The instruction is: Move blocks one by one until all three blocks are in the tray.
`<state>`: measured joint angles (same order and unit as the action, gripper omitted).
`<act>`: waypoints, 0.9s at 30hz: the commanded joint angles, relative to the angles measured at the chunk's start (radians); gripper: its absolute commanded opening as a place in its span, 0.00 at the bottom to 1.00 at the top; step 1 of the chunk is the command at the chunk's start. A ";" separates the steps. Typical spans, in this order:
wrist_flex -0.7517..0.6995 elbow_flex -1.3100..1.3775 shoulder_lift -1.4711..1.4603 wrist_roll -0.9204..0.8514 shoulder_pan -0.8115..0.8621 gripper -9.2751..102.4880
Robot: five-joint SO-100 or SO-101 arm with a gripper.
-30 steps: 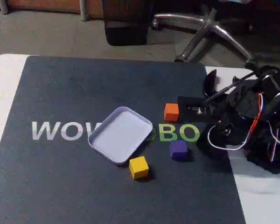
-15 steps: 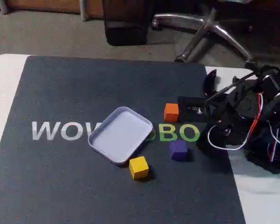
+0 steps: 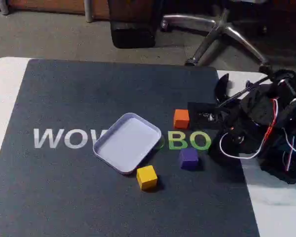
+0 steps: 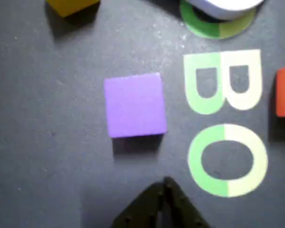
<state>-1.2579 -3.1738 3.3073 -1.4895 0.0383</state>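
Nothing among the blocks or the tray has shifted since the earlier fixed-view frames; only the folded black arm (image 3: 266, 133) at the right edge of the table has stirred slightly in its posture and cables. In the fixed view the tray (image 3: 127, 143) sits turned at an angle near the middle of the dark mat (image 3: 89, 89), covering part of the pale and green lettering (image 3: 190, 140). All three blocks lie on the mat outside the tray: the orange block (image 3: 181, 119) to the right of the tray's far corner, the purple block (image 3: 189, 158) nearer the camera and a little right of it, and the yellow block (image 3: 146, 177) just beside the tray's near edge. In the wrist view the purple block (image 4: 135, 105) lies flat on the mat left of the green letters, and the gripper (image 4: 164, 183) enters from the bottom edge, its dark fingertips drawn together to a point just short of the block, touching nothing and holding nothing.
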 commanded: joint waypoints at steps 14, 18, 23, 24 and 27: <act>0.000 0.003 0.003 0.003 0.003 0.02; 0.000 0.003 0.003 0.005 0.008 0.02; -0.003 0.003 0.002 -0.071 0.015 0.03; -0.009 0.003 0.002 -0.121 0.023 0.03; -0.017 0.003 0.002 -0.212 0.060 0.04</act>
<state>-1.2701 -3.1738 3.3057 -1.6352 0.0767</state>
